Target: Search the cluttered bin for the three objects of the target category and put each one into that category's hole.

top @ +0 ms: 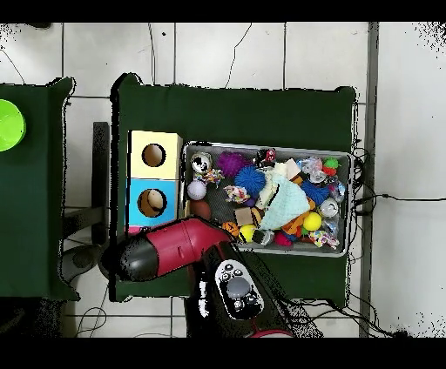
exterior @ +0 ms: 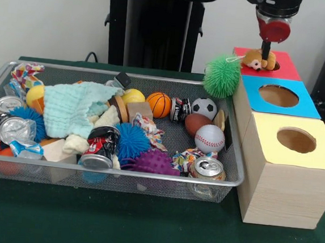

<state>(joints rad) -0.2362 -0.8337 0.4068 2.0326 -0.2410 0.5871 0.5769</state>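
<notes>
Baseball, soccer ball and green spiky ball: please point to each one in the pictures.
baseball (exterior: 210, 138), front view, its white face.
soccer ball (exterior: 204, 107), front view, its top panel.
green spiky ball (exterior: 221, 76), front view, its middle.

Red-topped wooden box's hole (exterior: 274, 66) blocked by small brown plush toy (exterior: 256, 60). Blue hole (exterior: 278, 96) and yellow hole (exterior: 296, 140), toward 5 o'clock, open. Fuzzy green spiky ball (exterior: 222, 75) crowds wire mesh bin (exterior: 233, 173) rim, 9 o'clock of plush.

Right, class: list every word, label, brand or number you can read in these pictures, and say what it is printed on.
None can be read.
Crushed red can: printing on its side, too blurred to read.
Silver can: no legible label.
Baseball, soccer ball, basketball: markings only, no text.
</notes>
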